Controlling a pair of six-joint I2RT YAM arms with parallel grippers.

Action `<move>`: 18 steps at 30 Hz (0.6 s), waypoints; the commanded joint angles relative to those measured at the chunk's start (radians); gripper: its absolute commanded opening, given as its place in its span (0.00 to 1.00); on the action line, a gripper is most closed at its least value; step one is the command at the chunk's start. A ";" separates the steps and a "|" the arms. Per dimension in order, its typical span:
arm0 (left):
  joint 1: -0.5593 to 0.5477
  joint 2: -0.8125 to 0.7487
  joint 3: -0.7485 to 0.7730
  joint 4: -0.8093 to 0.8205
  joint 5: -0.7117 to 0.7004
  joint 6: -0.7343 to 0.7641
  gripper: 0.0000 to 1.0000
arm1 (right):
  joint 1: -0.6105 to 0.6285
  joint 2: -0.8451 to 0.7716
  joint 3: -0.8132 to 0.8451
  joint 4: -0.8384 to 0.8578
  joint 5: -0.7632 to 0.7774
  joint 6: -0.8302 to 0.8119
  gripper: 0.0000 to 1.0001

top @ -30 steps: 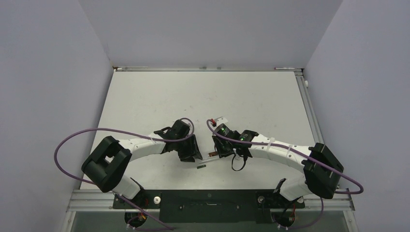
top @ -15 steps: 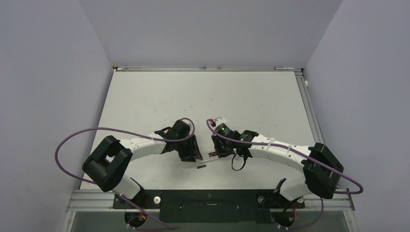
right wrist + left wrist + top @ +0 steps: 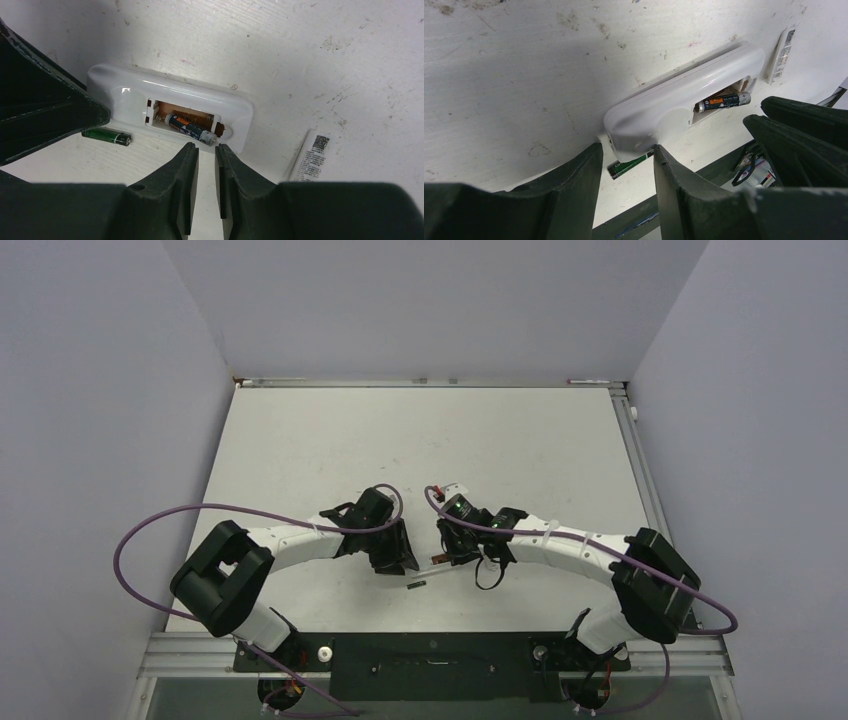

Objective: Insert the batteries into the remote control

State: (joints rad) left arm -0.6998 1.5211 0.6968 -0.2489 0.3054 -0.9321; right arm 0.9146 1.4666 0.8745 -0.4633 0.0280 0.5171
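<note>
From above, both grippers are hiding most of the remote (image 3: 170, 112). It is lying slot-up between them; one battery (image 3: 192, 129) is sitting tilted in it, another (image 3: 106, 136) lying beside. Left gripper (image 3: 626, 162) is closed on the remote's end; right gripper (image 3: 206, 157), nearly closed, is hovering just off the slot.

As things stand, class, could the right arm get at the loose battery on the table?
Probably yes. The loose battery lies bare on the table beside the remote, nothing covering it. The right gripper hovers just over the remote's near edge, though the left gripper crowds that side.
</note>
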 commanded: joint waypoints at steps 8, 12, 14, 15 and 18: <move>-0.005 0.013 0.021 -0.006 -0.026 0.016 0.38 | -0.010 0.025 -0.002 0.043 -0.020 0.001 0.17; -0.006 0.013 0.021 -0.006 -0.026 0.016 0.38 | -0.011 0.033 0.001 0.046 -0.020 -0.001 0.16; -0.006 0.012 0.022 -0.006 -0.026 0.016 0.38 | -0.013 0.038 0.004 0.045 -0.020 -0.003 0.16; -0.006 0.014 0.022 -0.008 -0.025 0.016 0.38 | -0.013 0.039 0.004 0.046 -0.020 -0.003 0.15; -0.005 0.017 0.024 -0.009 -0.023 0.019 0.38 | -0.016 0.044 0.006 0.049 -0.019 -0.005 0.15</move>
State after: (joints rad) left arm -0.6998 1.5211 0.6968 -0.2489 0.3054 -0.9318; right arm 0.9085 1.5040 0.8742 -0.4484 0.0097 0.5137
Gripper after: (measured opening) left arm 0.385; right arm 0.152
